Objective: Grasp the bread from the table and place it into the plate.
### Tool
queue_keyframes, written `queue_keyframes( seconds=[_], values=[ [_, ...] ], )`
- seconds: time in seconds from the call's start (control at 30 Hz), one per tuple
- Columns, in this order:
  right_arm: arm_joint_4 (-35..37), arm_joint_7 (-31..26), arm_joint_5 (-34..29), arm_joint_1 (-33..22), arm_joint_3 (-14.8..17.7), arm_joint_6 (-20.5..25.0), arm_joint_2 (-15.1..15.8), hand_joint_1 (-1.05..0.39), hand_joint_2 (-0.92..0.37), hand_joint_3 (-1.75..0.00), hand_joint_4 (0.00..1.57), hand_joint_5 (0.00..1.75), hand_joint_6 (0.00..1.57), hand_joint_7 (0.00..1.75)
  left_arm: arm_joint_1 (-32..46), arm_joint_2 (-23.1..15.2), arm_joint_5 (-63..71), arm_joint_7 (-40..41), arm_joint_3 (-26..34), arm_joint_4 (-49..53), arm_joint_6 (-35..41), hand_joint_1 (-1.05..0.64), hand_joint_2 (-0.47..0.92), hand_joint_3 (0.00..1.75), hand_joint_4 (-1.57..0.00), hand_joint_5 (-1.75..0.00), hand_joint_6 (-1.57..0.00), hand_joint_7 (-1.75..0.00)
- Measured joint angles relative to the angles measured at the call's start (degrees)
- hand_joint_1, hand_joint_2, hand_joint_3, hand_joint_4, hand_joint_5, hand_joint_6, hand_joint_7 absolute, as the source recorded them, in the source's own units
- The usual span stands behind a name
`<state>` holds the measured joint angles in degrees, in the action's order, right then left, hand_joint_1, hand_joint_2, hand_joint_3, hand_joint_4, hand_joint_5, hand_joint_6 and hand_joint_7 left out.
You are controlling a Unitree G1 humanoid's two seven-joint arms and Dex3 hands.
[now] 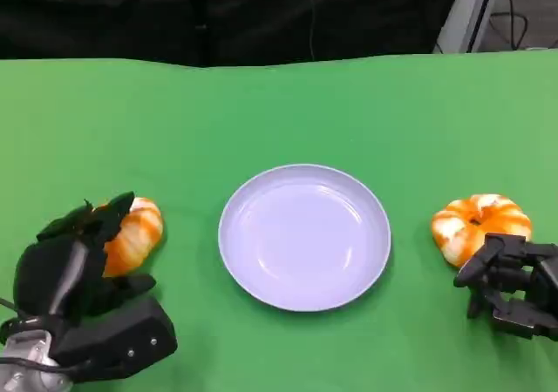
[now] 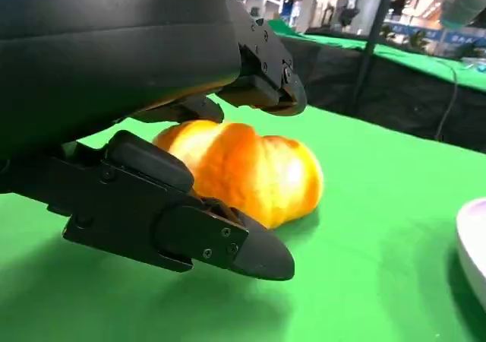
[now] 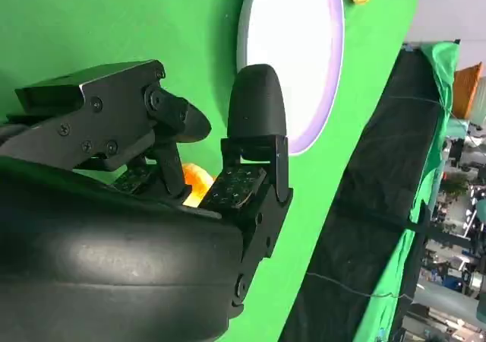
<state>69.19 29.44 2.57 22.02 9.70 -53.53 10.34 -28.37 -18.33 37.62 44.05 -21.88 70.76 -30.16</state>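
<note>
Left hand [image 1: 74,266] cups the left bread [image 1: 131,235], not clamped; right hand [image 1: 514,283] curled, empty. Bread looks light, squashy — grip its sides gently.

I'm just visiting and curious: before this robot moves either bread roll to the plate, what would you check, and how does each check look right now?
1. Plate bare and ready: ok.
2. Left hand around the left bread roll: ok, fingers above and below it.
3. Left roll gripped firmly: cannot tell; it rests on the table.
4. Right hand holding the right bread roll: not ok, it sits beside the roll.
5. Path from left roll to plate unobstructed: ok.
</note>
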Motion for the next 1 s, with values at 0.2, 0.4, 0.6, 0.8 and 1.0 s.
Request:
queue_keyframes(
  seconds=[0.2, 0.4, 0.6, 0.8, 1.0],
  values=[
    [0.00, 0.17, 0.09, 0.00, 0.11, 0.01, 0.00, 0.11, -0.82, -0.75, 0.84, 1.48, 0.86, 1.14, -0.15, 0.36, -0.35, -0.99, 0.00, 0.46, 0.39, -0.71, 0.92, 0.04, -0.41, 0.00, -0.42, 0.00],
    [-0.01, 0.23, 0.11, 0.00, 0.12, 0.01, 0.00, 0.12, -0.83, -0.74, 0.84, 1.49, 0.85, 1.14, -0.28, 0.53, -0.80, -1.53, 0.00, 0.78, 0.92, -0.50, 0.92, 0.03, -0.42, 0.00, -0.42, 0.00],
    [-0.01, 0.79, 0.35, 0.00, 0.24, 0.01, 0.00, 0.12, -0.82, -0.74, 0.83, 1.49, 0.85, 1.14, -0.31, 0.56, -1.19, -1.53, -0.10, 1.01, 0.92, -0.22, 0.92, 0.03, -0.42, 0.00, -0.42, 0.00],
    [-0.01, 1.00, 0.42, 0.00, 0.27, 0.01, 0.00, 0.11, -0.83, -0.74, 0.84, 1.49, 0.86, 1.13, -0.75, 0.58, -1.97, -2.21, -0.09, 1.44, 0.92, -0.06, 0.92, 0.03, -0.41, 0.00, -0.42, 0.00],
    [-0.01, 1.03, 0.47, 0.00, 0.35, 0.01, 0.00, 0.10, -0.81, -0.75, 0.85, 1.48, 0.86, 1.13, -0.95, 0.58, -2.27, -3.01, -0.09, 1.48, 0.92, -0.02, 0.89, 0.00, -0.41, 0.00, -0.43, 0.00]
  ],
)
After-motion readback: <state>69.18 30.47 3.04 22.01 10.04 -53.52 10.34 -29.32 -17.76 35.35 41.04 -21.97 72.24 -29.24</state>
